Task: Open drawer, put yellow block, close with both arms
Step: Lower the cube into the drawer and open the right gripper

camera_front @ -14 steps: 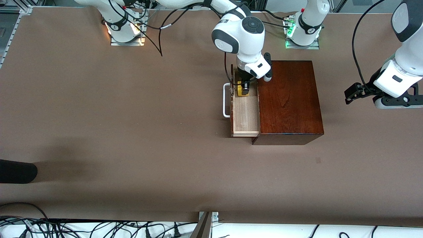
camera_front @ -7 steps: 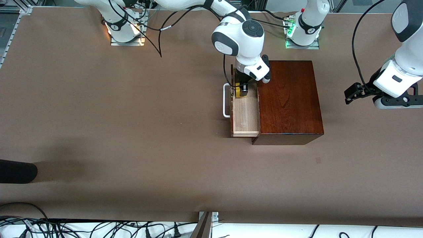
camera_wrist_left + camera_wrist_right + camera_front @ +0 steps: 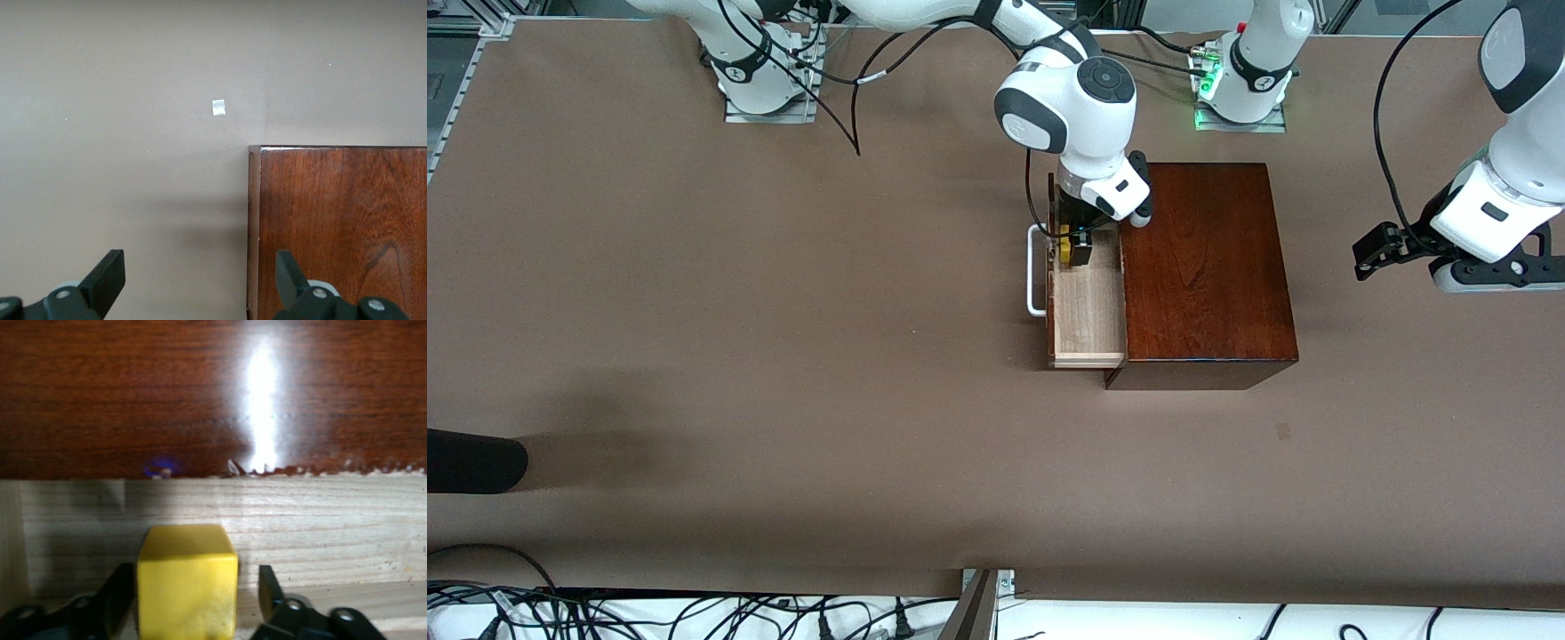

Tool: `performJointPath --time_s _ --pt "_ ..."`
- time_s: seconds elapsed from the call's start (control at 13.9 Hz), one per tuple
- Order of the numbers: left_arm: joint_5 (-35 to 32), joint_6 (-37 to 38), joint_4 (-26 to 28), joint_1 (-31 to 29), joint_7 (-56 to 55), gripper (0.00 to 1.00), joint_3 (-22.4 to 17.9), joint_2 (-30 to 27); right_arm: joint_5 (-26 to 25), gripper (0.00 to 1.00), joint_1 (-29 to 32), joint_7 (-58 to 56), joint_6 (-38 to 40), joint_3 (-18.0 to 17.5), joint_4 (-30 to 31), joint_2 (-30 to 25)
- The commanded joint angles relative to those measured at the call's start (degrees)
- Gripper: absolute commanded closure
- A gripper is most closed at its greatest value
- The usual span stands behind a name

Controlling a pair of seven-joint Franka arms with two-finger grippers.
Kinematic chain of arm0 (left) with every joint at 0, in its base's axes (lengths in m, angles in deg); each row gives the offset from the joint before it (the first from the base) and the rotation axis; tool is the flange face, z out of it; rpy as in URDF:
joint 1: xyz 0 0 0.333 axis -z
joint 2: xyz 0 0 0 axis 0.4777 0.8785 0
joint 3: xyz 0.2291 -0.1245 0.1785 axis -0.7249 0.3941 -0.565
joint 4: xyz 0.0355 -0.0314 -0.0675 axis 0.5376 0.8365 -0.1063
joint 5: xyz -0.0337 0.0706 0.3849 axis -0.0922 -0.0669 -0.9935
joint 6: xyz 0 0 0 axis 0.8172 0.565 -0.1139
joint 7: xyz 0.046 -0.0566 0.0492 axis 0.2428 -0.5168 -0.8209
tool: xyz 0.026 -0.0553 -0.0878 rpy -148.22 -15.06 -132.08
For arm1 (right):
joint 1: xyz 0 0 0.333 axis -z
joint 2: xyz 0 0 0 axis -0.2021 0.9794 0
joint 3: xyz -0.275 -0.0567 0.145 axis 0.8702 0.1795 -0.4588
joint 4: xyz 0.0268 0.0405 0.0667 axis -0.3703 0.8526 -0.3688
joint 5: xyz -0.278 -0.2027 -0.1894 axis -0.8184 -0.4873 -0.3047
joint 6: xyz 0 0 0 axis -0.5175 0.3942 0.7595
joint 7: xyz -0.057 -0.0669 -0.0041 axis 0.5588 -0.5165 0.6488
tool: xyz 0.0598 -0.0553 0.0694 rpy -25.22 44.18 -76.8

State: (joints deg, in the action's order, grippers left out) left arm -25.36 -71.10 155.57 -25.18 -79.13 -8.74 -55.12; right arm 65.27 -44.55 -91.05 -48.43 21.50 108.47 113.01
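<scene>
Right gripper (image 3: pixel 1074 253), low inside the open drawer (image 3: pixel 1089 311), has released the yellow block (image 3: pixel 187 587); we should lift straight up. Left gripper (image 3: pixel 1371 253) waits spread beside the box (image 3: pixel 1205 267)

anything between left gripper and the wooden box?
No. Front view shows only bare table between the left gripper and the wooden box.
</scene>
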Motion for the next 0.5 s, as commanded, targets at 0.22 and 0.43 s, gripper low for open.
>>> performJointPath --time_s 0.22,0.43 --pt "0.68 0.47 -0.70 -0.72 3.89 0.00 0.72 -0.38 3.34 0.00 1.53 -0.12 3.72 -0.41 -3.16 -4.94" --pt "1.29 3.36 -1.23 -0.72 9.40 0.00 3.88 -0.56 6.95 0.00 6.53 -0.38 7.05 -0.05 -3.16 -10.40"
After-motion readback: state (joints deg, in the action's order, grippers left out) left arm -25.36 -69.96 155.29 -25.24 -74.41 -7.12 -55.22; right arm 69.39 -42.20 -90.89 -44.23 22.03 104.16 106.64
